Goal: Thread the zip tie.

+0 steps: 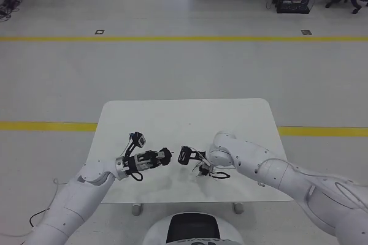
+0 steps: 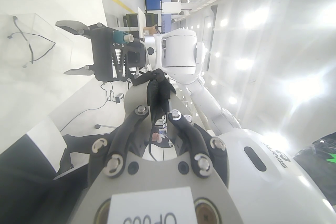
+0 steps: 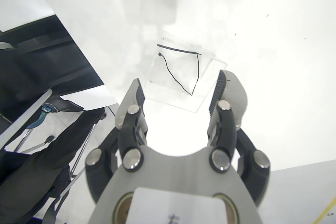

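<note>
The white surface (image 1: 184, 122) carries a clear tray (image 3: 173, 101). The right claw (image 3: 179, 79) hangs over the tray, spread apart. The left claw (image 1: 167, 155) is shut, near the tray. In the tray lies the zip tie (image 3: 178, 49), probably light, springy and slick, and best pinched near its tail.

We find bare table (image 1: 233, 116) all round the clear tray (image 3: 168, 88). Above the tray hangs the right gripper (image 3: 181, 78), spread wide; the left gripper (image 1: 170, 155) crowds in nearby.
</note>
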